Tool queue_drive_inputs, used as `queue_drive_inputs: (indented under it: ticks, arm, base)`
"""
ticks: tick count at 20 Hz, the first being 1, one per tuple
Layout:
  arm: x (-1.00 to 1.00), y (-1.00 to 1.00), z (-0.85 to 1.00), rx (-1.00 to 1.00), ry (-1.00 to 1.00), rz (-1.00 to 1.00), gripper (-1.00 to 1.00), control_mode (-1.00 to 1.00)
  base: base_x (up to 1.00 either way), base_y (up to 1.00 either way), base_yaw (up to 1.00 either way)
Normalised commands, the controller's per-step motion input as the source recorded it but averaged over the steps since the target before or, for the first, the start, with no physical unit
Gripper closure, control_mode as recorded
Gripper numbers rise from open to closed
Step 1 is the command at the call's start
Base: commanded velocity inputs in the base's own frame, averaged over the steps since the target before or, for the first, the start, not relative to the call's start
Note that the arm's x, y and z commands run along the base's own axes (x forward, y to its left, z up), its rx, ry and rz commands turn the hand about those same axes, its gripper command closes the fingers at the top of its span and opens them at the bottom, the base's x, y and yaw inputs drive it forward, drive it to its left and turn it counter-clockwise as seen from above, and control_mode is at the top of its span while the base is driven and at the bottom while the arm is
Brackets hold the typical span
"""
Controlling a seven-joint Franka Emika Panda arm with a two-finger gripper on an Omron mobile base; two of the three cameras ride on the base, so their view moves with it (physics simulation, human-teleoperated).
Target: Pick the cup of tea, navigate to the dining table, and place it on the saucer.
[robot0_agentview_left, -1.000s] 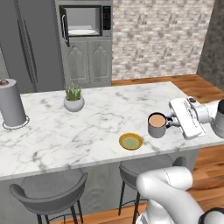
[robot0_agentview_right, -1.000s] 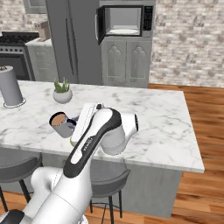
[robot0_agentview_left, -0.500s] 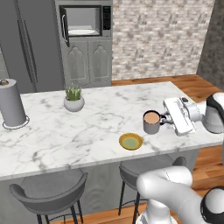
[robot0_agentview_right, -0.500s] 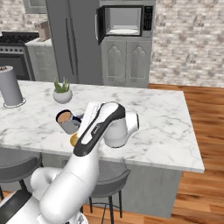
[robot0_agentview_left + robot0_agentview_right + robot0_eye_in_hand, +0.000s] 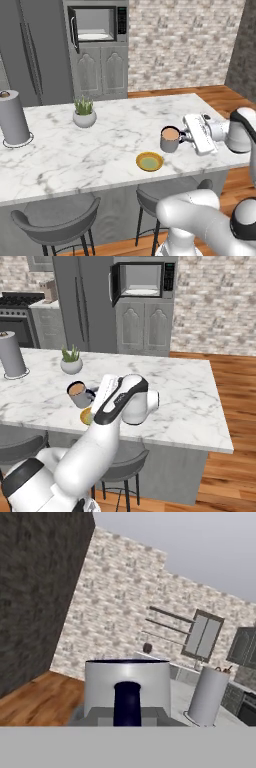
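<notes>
Small grey cylindrical mug of light brown tea (image 5: 170, 139) held upright above the long white grey-veined marble island counter (image 5: 105, 140), near its front edge. Long axis vertical, open rim up, liquid level. The dark side handle points sideways toward the white arm's two-finger gripper (image 5: 186, 137), roughly along the counter's length, away from the paper-towel end.

Gripper comes in horizontally from the right of the left base view; jaws pinched nearly together on the dark handle. In the right base view the same mug (image 5: 78, 394) sits at the gripper (image 5: 94, 396) tip, left of the bulky white wrist.

Small round yellow-ochre dish with greenish centre (image 5: 149, 161) lies flat on the marble, just in front of and slightly left of the mug as the left base camera sees it. In the right base view only a sliver of it (image 5: 85, 416) shows beneath the mug, partly behind the arm. Cannot tell whether mug and dish touch.

Hand camera: grey mug wall (image 5: 127, 694) close up, dark handle centred facing the lens.

Elsewhere on the counter: tall grey paper-towel roll (image 5: 12, 118) at the far left; round white pot with a green plant (image 5: 84, 113) well back from the mug. Grey round stools (image 5: 57, 221) stand under the near edge.
</notes>
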Motion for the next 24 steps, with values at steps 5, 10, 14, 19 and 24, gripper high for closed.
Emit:
queue_drive_inputs:
  ticks: [5,10,14,19,24]
  arm:
    - [0.23,0.11,-0.26,0.07,0.04,0.0,1.0,-1.0]
    - [0.27,0.09,-0.26,0.02,0.05,0.0,1.0,-1.0]
    - [0.27,0.02,-0.29,0.0,0.02,0.0,1.0,-1.0]
    - [0.26,0.0,-0.31,0.0,0.02,0.0,1.0,-1.0]
    - [0.28,0.0,-0.29,0.0,0.01,0.0,1.0,-1.0]
  base:
    - [0.0,0.0,0.0]
    - [0.0,0.0,0.0]
    - [0.0,0.0,0.0]
    - [0.0,0.0,0.0]
    - [0.0,0.0,0.0]
